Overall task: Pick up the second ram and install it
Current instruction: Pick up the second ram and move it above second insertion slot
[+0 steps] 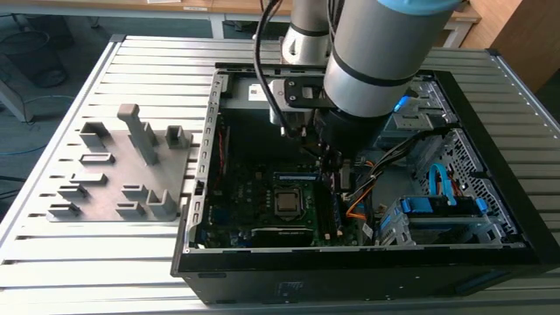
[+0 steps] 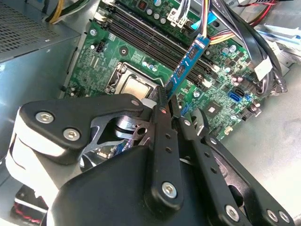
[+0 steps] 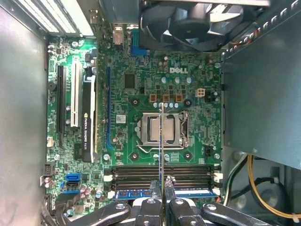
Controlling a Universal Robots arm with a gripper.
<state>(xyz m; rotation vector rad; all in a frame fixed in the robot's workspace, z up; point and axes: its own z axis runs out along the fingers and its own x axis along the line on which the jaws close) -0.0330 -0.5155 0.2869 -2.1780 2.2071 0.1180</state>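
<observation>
I am working over a slatted aluminium surface (image 1: 88,262) that carries one black tower computer case (image 1: 350,275), lying open on its side, and one grey plastic holder block (image 1: 122,170) on the exterior view's left. My one grey arm (image 1: 385,59) reaches down into the case. Inside is one green motherboard (image 3: 122,66), with one black round fan (image 3: 193,23) and one square metal processor socket (image 3: 150,129).

I count two memory sticks. One blue-labelled stick (image 3: 131,193) is already seated in the bank of black slots (image 3: 141,172). The other is the second ram (image 2: 186,63), a long, thin blue stick with black chips. My hand (image 2: 164,101) is closed on it, pinching it between two black fingers above the board, near the slots. I cannot tell whether it touches anything.

My judgement of the risks:
- **Grip:** it is narrow, so the stick could pivot or slip under pressure.
- **Alignment:** if the stick meets the slot tilted or off its key, pushing could bend it or damage the slot.
- **Neighbouring stick:** the seated one lies close by, so I could land on it.
- **Wires:** the bundle of coloured wires (image 2: 211,23) nearby might snag.
</observation>
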